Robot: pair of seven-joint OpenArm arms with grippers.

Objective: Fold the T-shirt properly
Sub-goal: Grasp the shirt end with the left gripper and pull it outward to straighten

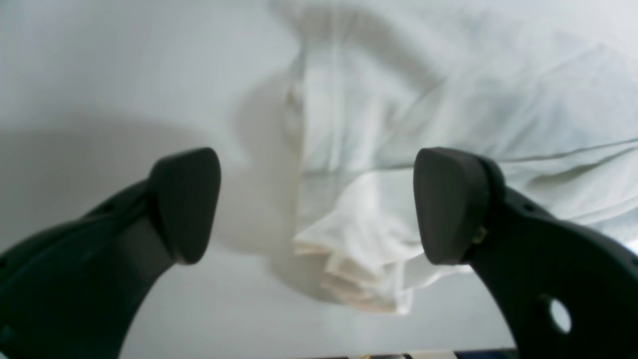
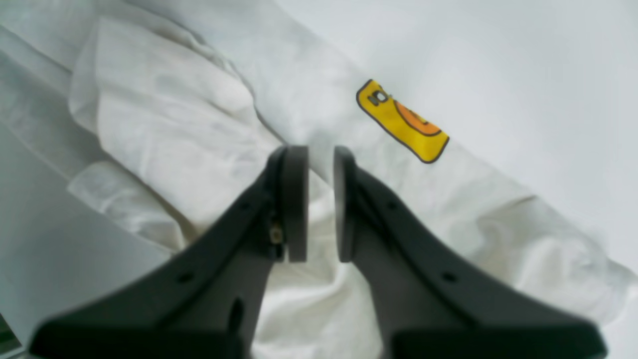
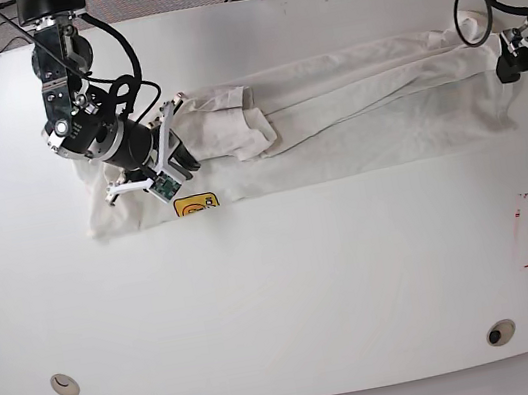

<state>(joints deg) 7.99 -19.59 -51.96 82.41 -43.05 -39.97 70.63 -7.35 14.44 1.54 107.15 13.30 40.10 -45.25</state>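
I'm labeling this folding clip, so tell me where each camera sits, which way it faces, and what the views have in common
Left wrist: on the left arm, looking past the open left gripper at a bunched edge of the T-shirt.
Right wrist: on the right arm, looking past the right gripper, jaws nearly shut, at cloth and the yellow label.
Base: high above the white table, looking down; both arms show.
Shared: right wrist and base both show the label; all show the T-shirt.

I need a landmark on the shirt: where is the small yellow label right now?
In the base view the yellow label lies on the T-shirt's near edge at table left, just below the right gripper; the right wrist view shows it beyond the fingertips.
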